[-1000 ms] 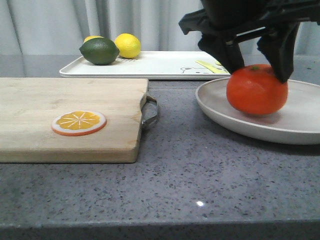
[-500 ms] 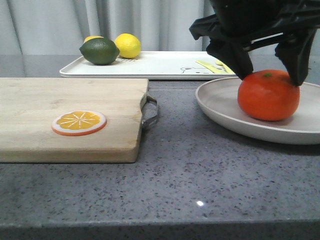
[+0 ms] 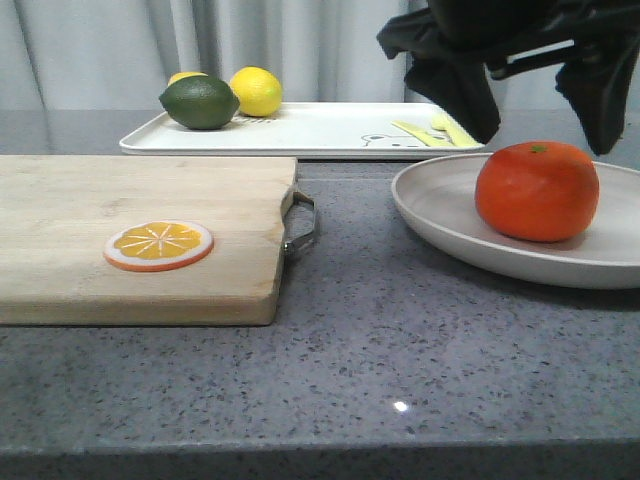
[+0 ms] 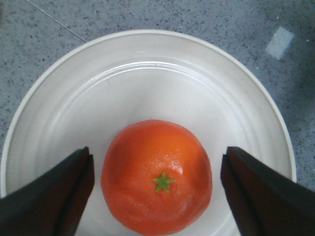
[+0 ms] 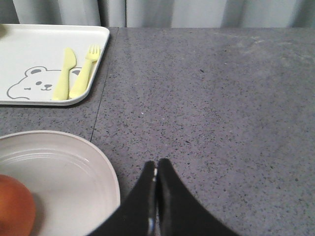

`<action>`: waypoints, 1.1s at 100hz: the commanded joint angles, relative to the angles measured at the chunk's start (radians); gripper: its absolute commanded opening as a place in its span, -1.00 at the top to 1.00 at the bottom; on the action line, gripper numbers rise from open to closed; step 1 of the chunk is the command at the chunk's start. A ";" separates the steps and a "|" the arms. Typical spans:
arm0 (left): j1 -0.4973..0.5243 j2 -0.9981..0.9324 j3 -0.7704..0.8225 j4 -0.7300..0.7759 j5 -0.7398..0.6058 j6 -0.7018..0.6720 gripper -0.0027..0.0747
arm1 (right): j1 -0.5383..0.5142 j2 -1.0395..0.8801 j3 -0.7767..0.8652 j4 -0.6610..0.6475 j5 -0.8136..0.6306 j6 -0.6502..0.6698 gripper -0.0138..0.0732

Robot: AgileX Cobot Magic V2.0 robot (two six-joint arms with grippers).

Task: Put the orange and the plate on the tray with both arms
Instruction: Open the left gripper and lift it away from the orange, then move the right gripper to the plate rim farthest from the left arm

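Fingers first: the left gripper (image 4: pixel 155 191) is spread wide, one finger on each side of the orange (image 4: pixel 156 177) with clear gaps, so nothing is gripped. In the front view that gripper (image 3: pixel 545 100) hangs just above the fruit, not touching it.

The orange sits directly below and between those fingers, resting on the plate (image 4: pixel 64 98), a bit off centre. The right gripper (image 5: pixel 156 196) has its fingers pressed together on nothing, just beside the plate's rim (image 5: pixel 110 172) over bare counter (image 5: pixel 221 98).

Further out from both grippers is the tray (image 3: pixel 320 128), well apart from the plate and behind it. It already carries an avocado (image 3: pixel 200 102), a lemon (image 3: pixel 256 90), and a yellow plastic knife (image 5: pixel 63 73) and fork (image 5: pixel 84 71) near the bear drawing. The cutting board (image 3: pixel 140 235) with the orange slice (image 3: pixel 158 245) is off to the side and not part of this.

Progress-wise, pretty much nothing counts as done yet. Orange is on the plate, but the plate is on the counter, not the tray. Looks like what's left is getting both over there, probably by lifting the plate with the orange riding on it.
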 commanded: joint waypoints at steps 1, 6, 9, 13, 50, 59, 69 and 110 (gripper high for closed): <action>-0.004 -0.092 -0.036 0.003 -0.032 0.005 -0.10 | 0.000 0.001 -0.035 -0.006 -0.083 -0.001 0.84; -0.004 -0.107 -0.035 0.017 -0.017 0.005 0.07 | 0.000 0.001 -0.035 -0.006 -0.083 -0.001 0.84; -0.004 -0.119 -0.035 0.026 -0.006 0.005 0.20 | 0.000 0.001 -0.035 -0.006 -0.083 -0.001 0.84; -0.004 -0.130 -0.035 0.032 0.006 0.005 0.33 | 0.000 0.001 -0.035 -0.006 -0.071 -0.001 0.84; 0.010 -0.277 -0.006 0.084 0.037 0.003 0.98 | 0.003 0.001 -0.035 -0.006 -0.046 -0.001 0.84; 0.034 -0.334 0.052 0.089 0.035 -0.004 0.98 | 0.004 0.001 -0.035 -0.006 -0.026 -0.001 0.84; 0.073 -0.419 0.168 0.089 0.014 -0.017 0.98 | 0.004 0.001 -0.036 -0.006 -0.013 -0.001 0.84; 0.266 -0.943 0.754 0.089 -0.198 -0.075 0.98 | 0.004 0.109 -0.183 0.000 0.202 -0.001 0.84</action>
